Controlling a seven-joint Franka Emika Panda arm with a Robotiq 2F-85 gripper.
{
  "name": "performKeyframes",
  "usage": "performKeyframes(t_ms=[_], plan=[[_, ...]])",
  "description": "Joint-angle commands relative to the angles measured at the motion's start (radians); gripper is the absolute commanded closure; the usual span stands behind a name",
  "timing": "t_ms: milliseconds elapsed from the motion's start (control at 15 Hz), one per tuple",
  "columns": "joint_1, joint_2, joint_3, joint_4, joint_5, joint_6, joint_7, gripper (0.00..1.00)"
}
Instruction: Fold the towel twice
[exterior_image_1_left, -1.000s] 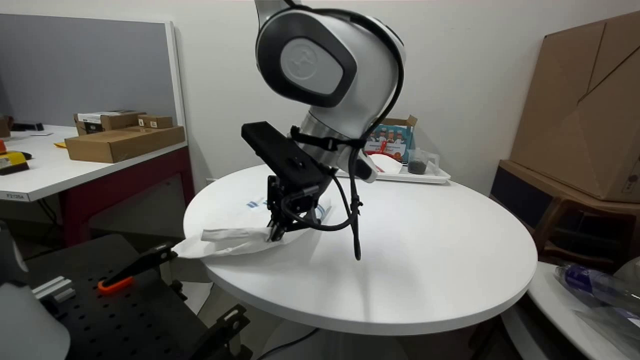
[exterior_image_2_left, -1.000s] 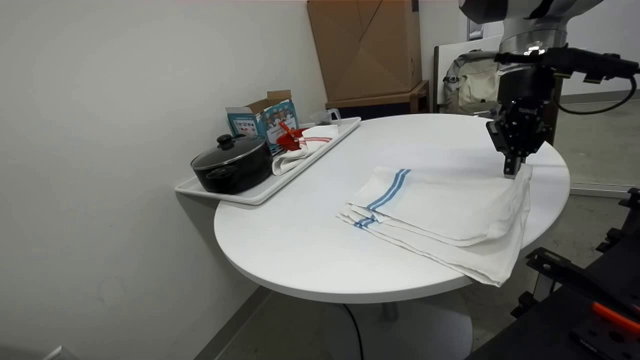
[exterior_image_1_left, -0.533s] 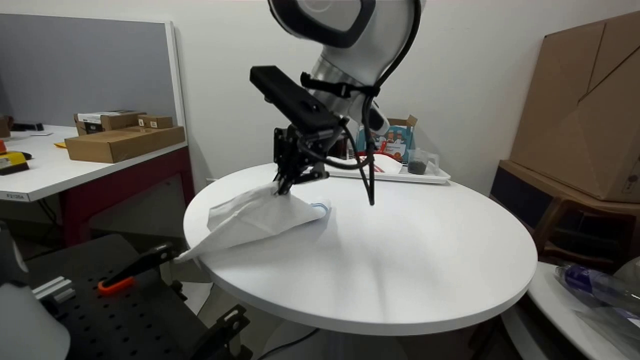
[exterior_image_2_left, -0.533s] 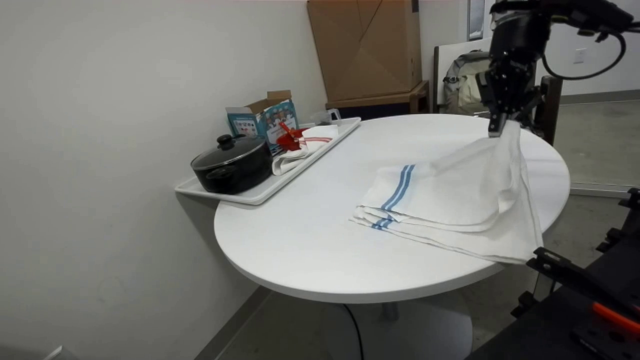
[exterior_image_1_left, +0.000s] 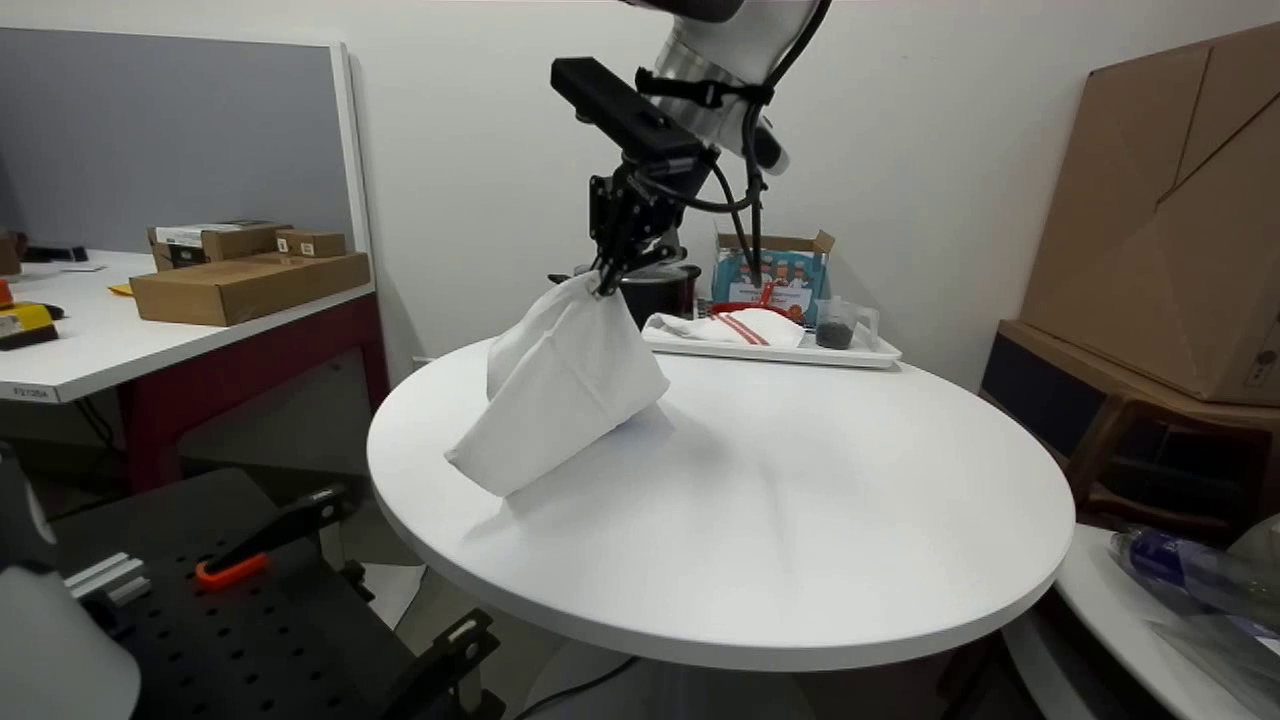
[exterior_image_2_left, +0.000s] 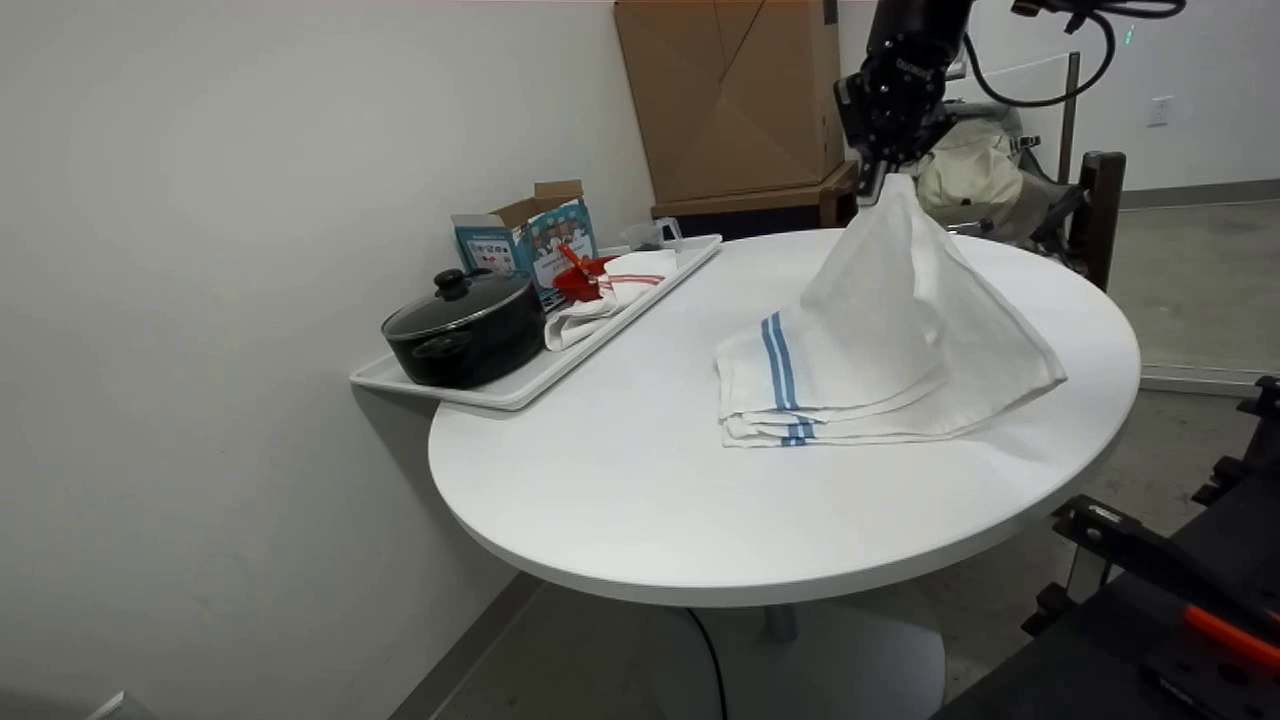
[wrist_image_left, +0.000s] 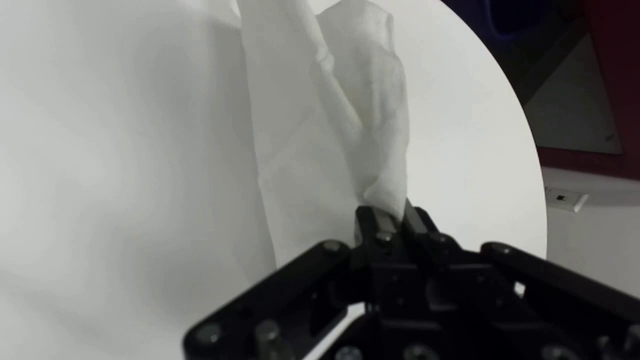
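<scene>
Trainee: Why is the towel (exterior_image_2_left: 880, 345) raised to a peak instead of lying flat?

Instructor: The gripper (wrist_image_left: 395, 215) suspends it from a single pinch point. The probable purpose is to carry one part over the rest and form a fold. The end with the blue stripes (exterior_image_2_left: 776, 362) rests on the table (exterior_image_2_left: 600, 480) and likely serves as an anchor.

Trainee: What does the layering indicate?

Instructor: Stripes show on stacked layers. One fold is therefore probably in place, and this lift probably serves the second; the exact count cannot be confirmed.

Trainee: Why is the red-striped cloth (exterior_image_2_left: 638, 272) on the tray (exterior_image_2_left: 540, 378)?

Instructor: It lies near the pot (exterior_image_2_left: 462, 335), well apart from the towel, presumably stowed there as no part of this task.

Trainee: State the jaw condition and the towel's position relative to the jaws.

Instructor: The jaws pinch a gathered tip of the towel. In the wrist view, that tip sits between the fingertips (wrist_image_left: 366, 222) and the remaining cloth extends beyond them. In both exterior views, the towel hangs beneath the jaws and widens toward the table. The free corner (exterior_image_2_left: 1038, 375) appears to be off the surface, with a shadow under it. Caution: release at this height would likely leave the cloth crumpled.
</scene>
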Motion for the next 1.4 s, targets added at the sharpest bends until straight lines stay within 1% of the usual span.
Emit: performKeyframes(t_ms=[0,400,600,800,1000,1333], plan=[[0.010,0.097,-0.015,0.097,0.061,-0.022,0.047,0.94],[-0.041,0.234,-0.028,0.231,0.213,-0.021,0.112,0.94],[-0.041,0.281,-0.016,0.274,0.271,0.014,0.155,0.95],[-0.020,0.314,0.005,0.303,0.317,0.051,0.196,0.94],[0.015,0.349,0.037,0.334,0.356,0.120,0.251,0.94],[0.099,0.419,0.104,0.392,0.419,0.286,0.359,0.94]])
